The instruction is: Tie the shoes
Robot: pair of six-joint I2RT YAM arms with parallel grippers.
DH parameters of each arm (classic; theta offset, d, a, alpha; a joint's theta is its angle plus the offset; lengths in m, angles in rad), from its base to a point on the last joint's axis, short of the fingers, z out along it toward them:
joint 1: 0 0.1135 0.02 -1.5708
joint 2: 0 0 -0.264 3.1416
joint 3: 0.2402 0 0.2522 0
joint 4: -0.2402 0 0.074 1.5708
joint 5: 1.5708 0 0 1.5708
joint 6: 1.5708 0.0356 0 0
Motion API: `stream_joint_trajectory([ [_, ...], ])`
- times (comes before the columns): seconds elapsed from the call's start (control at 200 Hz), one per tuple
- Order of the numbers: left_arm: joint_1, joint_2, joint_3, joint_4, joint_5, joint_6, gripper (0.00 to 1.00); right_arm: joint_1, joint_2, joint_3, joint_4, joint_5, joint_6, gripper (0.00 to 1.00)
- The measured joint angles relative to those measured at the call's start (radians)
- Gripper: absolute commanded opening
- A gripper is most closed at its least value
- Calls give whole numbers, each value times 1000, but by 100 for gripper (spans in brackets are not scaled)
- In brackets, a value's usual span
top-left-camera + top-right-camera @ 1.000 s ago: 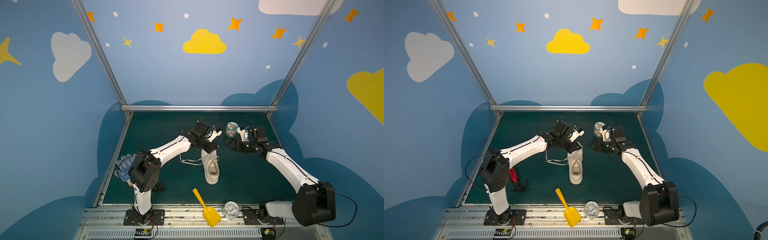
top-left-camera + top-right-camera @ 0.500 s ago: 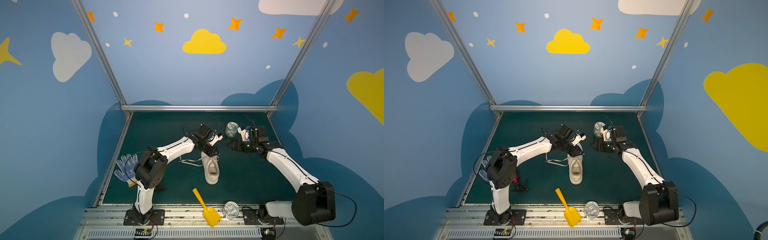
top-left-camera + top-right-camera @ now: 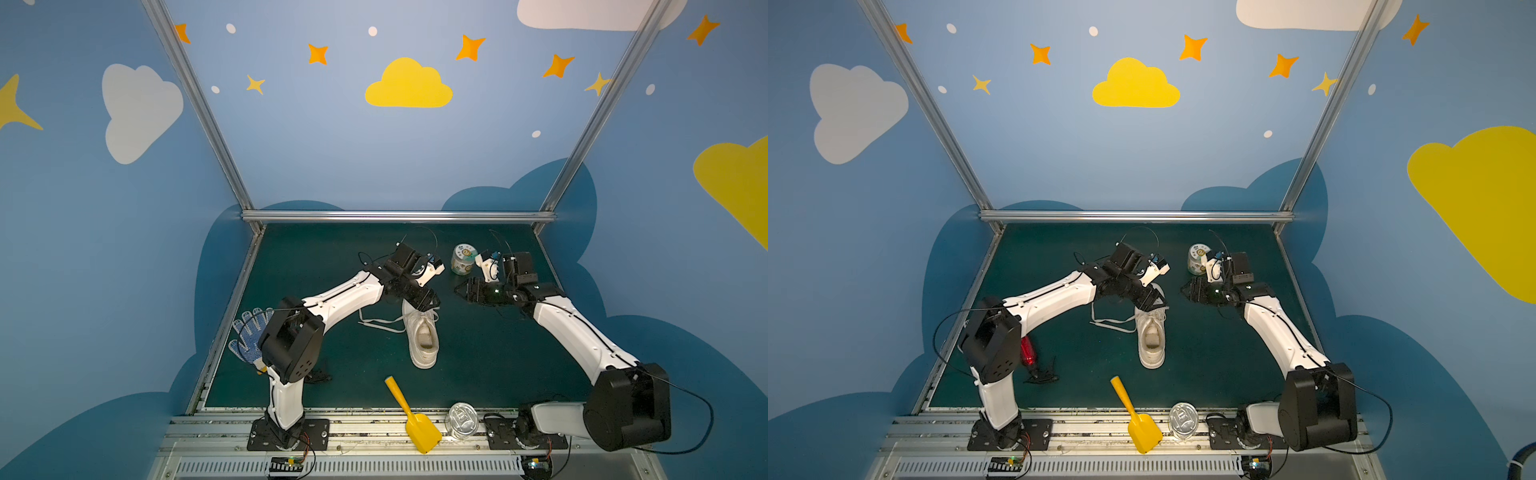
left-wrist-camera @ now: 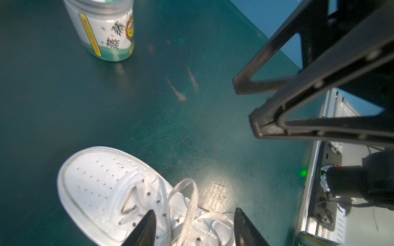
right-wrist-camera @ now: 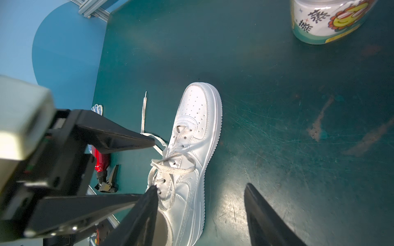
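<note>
The shoe (image 3: 424, 338) (image 3: 1152, 338) is a white low-top sneaker lying mid-mat, toe toward the back wall. Its flat white laces (image 3: 378, 326) trail loose on the mat to its left. My left gripper (image 3: 430, 305) (image 4: 194, 212) hovers over the laced part with its jaws open. A loop of lace (image 4: 189, 198) rises between them, not pinched. My right gripper (image 3: 459, 291) (image 5: 200, 187) is open and holds nothing, just right of the shoe (image 5: 196, 119) above bare mat. In the right wrist view the left gripper's fingers (image 5: 119, 136) straddle the crossed laces.
A labelled jar (image 3: 462, 258) stands behind the shoe, close to both grippers. A yellow scoop (image 3: 409, 409) and a clear jar (image 3: 461, 419) lie at the front edge. A dotted glove (image 3: 247, 336) and a red tool (image 3: 1028, 353) are at the left by my left arm.
My left gripper has gone from shut to open and has let the lace go, shifting slightly over the shoe's laces. The right arm has stayed where it was.
</note>
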Motion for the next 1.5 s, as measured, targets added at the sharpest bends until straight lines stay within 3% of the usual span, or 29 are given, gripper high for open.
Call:
stream_joint_trajectory([
  [0.185, 118, -72, -69, -9, 70, 108, 65, -10, -4, 0, -19, 0, 0, 64],
  [0.395, 232, -102, -148, -67, 121, 351, 68, -23, -28, 0, -50, 0, 2, 65],
  [0.596, 230, -56, -163, -148, 157, 593, 59, -36, -40, 0, -74, 0, 2, 65],
  [0.891, 227, -10, -192, -151, 194, 815, 53, -48, -41, 0, -106, 1, 3, 65],
  [1.091, 218, 19, -192, -148, 183, 902, 50, -48, -68, -11, -109, 5, 16, 65],
  [1.497, 167, 130, -111, -182, 107, 966, 42, -61, -72, -26, -116, 8, 21, 65],
])
